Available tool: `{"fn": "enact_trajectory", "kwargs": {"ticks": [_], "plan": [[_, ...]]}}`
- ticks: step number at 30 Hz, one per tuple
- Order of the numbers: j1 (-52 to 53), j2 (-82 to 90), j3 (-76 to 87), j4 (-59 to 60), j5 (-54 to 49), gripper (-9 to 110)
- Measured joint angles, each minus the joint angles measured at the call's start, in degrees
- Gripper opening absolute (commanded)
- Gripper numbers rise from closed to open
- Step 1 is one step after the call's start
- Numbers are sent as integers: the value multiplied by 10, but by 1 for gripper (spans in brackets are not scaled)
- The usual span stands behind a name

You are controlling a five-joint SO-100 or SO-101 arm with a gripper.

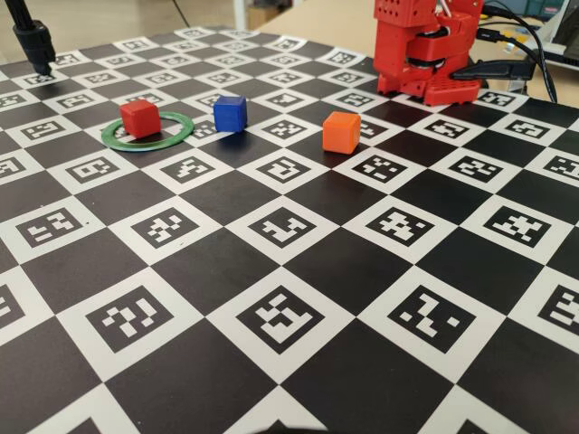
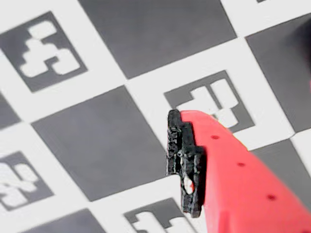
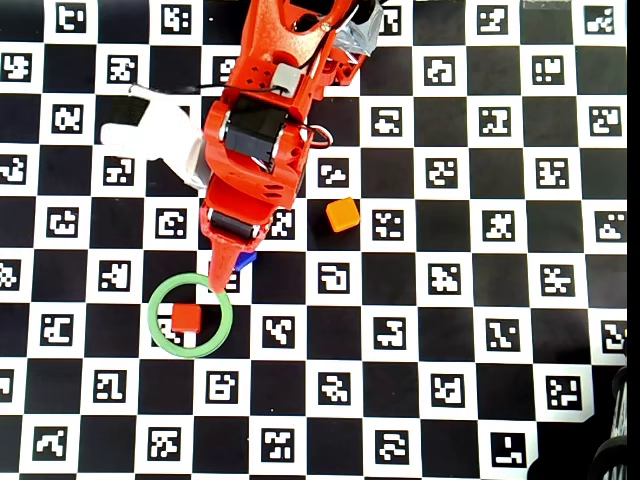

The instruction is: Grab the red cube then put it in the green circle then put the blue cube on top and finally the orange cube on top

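The red cube sits inside the green circle. In the fixed view the blue cube stands just right of the ring, and the orange cube stands further right. In the overhead view my gripper reaches down to the ring's upper edge, and the blue cube peeks out beside it. The wrist view shows one red finger with a black pad over bare board. Nothing rests against the pad and no second finger shows.
A checkerboard mat with markers covers the table. In the fixed view only the red arm's base shows at the back right, with cables behind it. A black stand is at the back left. A white object lies left of the arm.
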Motion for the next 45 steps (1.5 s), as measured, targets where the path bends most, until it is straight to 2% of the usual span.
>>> {"fn": "enact_trajectory", "kwargs": {"ticks": [7,12,18,45], "plan": [[0,-19,6,1,111,47],[-6,-44,24,1,146,47],[-6,-54,79,-15,157,47],[31,-55,316,-280,139,47]]}}
